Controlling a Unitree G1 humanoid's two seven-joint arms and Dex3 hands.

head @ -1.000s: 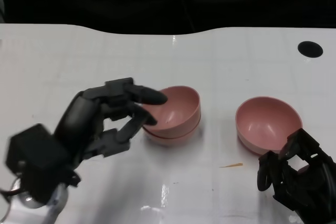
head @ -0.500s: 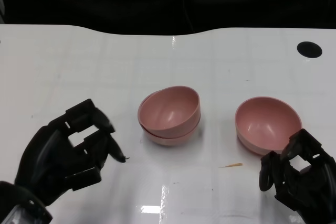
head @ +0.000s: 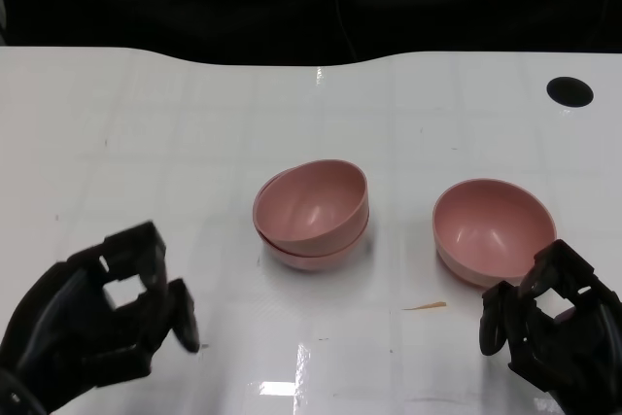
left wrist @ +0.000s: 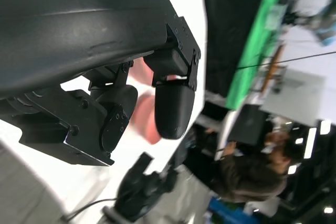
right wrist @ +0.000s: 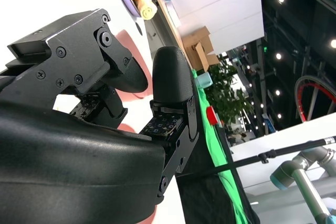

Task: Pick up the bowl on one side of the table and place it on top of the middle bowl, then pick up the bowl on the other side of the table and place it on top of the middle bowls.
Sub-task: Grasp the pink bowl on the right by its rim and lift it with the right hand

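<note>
Two pink bowls (head: 312,213) were seen stacked mid-surface (head: 194,123), third pink bowl (head: 491,230) to their right. Left hand (head: 97,323) was held empty, fingers nearly closed, clear of stack. Right hand (head: 549,323) was positioned short of third bowl's near rim, nothing grasped

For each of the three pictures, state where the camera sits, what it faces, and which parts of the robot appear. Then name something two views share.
Head view: above, looking down at the table, stacked bowls, single bowl; left hand, right hand.
Left wrist view: behind the left hand, facing pink bowls and a person.
Right wrist view: behind the right hand, facing a pink bowl.
Shared: pink bowls.
</note>
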